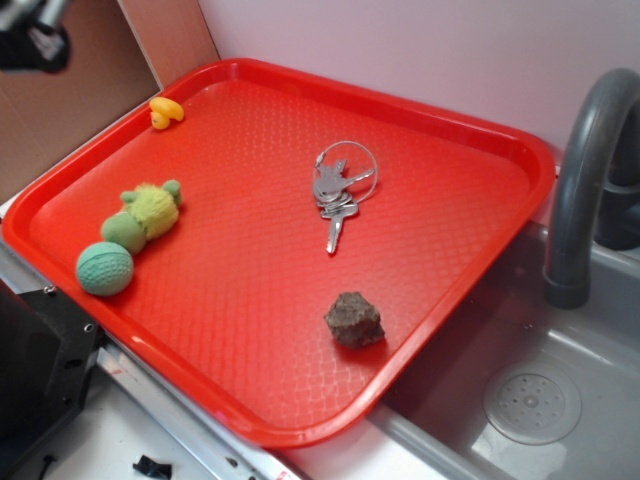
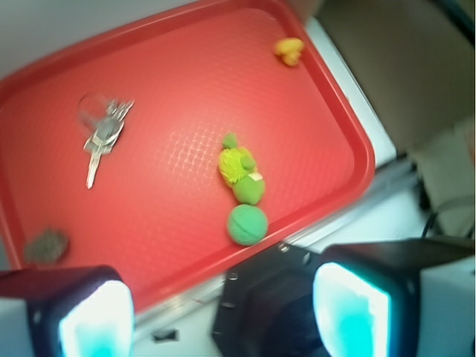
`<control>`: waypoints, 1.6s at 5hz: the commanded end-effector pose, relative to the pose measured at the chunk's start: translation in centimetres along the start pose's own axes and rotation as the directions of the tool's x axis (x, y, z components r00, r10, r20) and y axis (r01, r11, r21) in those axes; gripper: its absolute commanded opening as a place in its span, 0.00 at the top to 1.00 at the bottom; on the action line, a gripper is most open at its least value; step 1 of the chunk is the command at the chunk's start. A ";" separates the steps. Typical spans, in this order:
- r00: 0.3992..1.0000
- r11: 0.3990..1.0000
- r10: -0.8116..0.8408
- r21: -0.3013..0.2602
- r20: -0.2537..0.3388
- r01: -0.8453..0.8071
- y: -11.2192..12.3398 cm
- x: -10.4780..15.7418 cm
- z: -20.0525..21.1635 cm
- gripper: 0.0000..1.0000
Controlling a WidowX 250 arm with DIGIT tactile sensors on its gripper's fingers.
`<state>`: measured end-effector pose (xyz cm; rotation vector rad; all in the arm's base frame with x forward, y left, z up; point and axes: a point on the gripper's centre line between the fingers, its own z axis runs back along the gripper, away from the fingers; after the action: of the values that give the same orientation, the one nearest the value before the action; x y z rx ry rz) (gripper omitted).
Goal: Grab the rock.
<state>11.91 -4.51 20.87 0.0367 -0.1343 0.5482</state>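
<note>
One rock [image 1: 354, 319], one green ball [image 1: 104, 268]

Toy kitchen setup: grey sink [image 1: 560, 400] and faucet [image 1: 585, 180] (plastic-looking) beside a red tray [image 1: 440, 130].

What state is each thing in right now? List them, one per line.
rock: lying free on the tray, ungrasped.
pincer: open, empty, off the tray's edge.
keys: flat on the tray, on their ring.
green ball: resting by the tray rim.
plush toy: lying beside the ball.
red tray: flat beside the sink.
</note>
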 end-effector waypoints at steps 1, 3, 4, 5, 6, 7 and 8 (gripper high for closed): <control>0.920 0.916 0.379 -0.105 -0.096 -0.388 -5.7 -0.4 -4.4 0.00; 0.924 0.918 0.345 -0.147 -0.165 -0.369 -12.3 -1.6 -10.2 0.00; 0.926 0.930 0.333 -0.100 -0.176 -0.353 -14.2 -2.6 -12.8 0.00; 0.932 0.941 0.310 -0.077 -0.189 -0.329 -15.0 -3.4 -14.6 0.00; 0.938 0.948 0.277 -0.099 -0.207 -0.302 -16.1 -3.4 -15.2 0.00; 0.947 0.954 0.255 -0.110 -0.195 -0.279 -16.6 -3.3 -15.9 0.00; 0.941 0.955 0.255 -0.098 -0.221 -0.281 -16.8 -3.1 -16.6 0.00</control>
<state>19.01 -18.72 3.05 -0.1321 0.0465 0.8149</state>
